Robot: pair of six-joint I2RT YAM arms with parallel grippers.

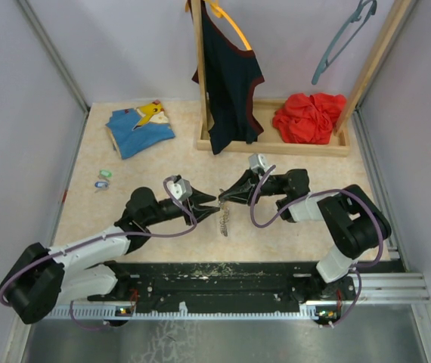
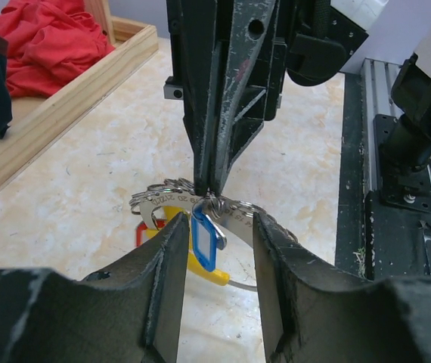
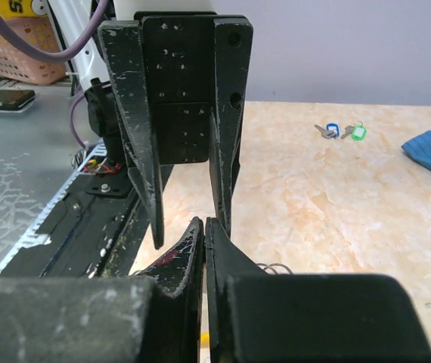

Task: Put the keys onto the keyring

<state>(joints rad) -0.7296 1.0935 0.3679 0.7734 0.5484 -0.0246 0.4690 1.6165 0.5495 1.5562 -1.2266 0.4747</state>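
Observation:
My right gripper (image 1: 224,197) is shut on the keyring (image 1: 224,221), which hangs from its tips above the middle of the table. In the left wrist view the keyring (image 2: 162,198) shows metal loops, a yellow tag (image 2: 204,270) and a red piece (image 2: 141,235). A blue-headed key (image 2: 208,236) hangs from it. My left gripper (image 2: 219,223) is open, with its fingers on either side of that blue key and not touching it. Two more keys (image 3: 342,131), one blue and one mint green, lie on the table (image 1: 103,179) far to the left.
A folded blue shirt (image 1: 140,128) lies at the back left. A wooden rack (image 1: 276,145) at the back holds a dark top (image 1: 231,76) on a hanger and a red cloth (image 1: 310,117). The black rail (image 1: 238,281) runs along the near edge.

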